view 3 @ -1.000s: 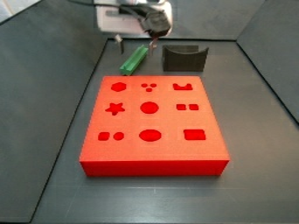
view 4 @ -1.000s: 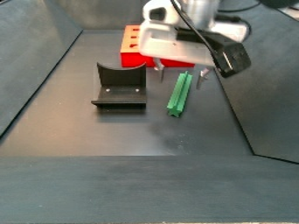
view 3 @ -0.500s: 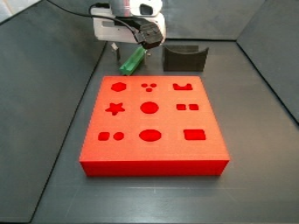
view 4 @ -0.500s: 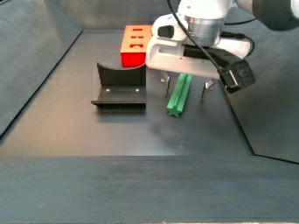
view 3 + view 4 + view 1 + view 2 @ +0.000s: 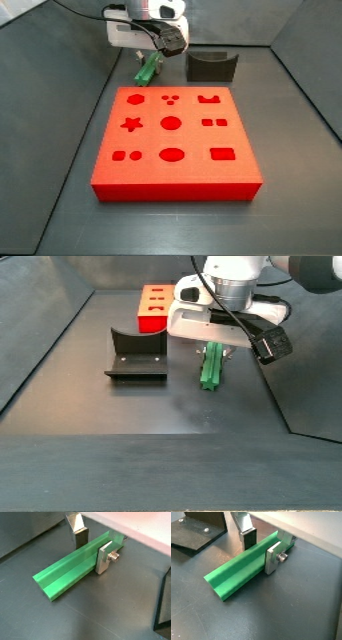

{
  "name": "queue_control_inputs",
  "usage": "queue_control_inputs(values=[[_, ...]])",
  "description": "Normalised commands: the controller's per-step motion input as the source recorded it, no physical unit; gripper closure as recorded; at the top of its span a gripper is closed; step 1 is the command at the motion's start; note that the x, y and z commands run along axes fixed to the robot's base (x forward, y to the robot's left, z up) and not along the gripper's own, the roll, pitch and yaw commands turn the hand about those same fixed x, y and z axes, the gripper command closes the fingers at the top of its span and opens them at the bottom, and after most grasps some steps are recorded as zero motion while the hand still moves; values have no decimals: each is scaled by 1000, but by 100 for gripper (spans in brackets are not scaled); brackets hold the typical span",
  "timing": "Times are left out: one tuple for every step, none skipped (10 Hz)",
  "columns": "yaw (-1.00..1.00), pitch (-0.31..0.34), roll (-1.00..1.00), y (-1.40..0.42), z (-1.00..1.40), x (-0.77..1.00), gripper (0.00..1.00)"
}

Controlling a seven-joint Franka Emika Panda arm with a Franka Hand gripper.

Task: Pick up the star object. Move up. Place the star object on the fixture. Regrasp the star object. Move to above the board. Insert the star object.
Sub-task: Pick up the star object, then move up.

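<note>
The dark L-shaped fixture (image 5: 136, 354) stands empty. Right of it, the long green ridged star object (image 5: 213, 366) lies on the dark floor, the gripper (image 5: 91, 547) lowered astride it, silver plate fingers (image 5: 274, 557) flanking both sides; contact cannot be told. The red board (image 5: 158, 306) sits behind.

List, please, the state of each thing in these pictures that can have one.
Gripper: down at the floor, a finger on each side of the green star object, closed or nearly closed on it.
Green star object: lying flat on the floor.
Fixture: empty.
Red board: all holes empty.

White claw (image 5: 211, 348), silver plates, black cable
</note>
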Motion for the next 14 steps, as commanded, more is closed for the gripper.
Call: queue_control_inputs(values=[[0, 0, 0, 0, 0, 0, 100], [0, 0, 0, 0, 0, 0, 100], [0, 0, 0, 0, 0, 0, 100], [0, 0, 0, 0, 0, 0, 100], [0, 0, 0, 0, 0, 0, 100], [0, 0, 0, 0, 0, 0, 100], [0, 0, 0, 0, 0, 0, 100], [0, 0, 0, 0, 0, 0, 100], [0, 0, 0, 0, 0, 0, 100], [0, 0, 0, 0, 0, 0, 100], [0, 0, 0, 0, 833, 0, 100], [24, 25, -11, -62, 795, -40, 100], [25, 38, -12, -60, 739, -51, 100], [29, 43, -8, -39, 589, -31, 100]])
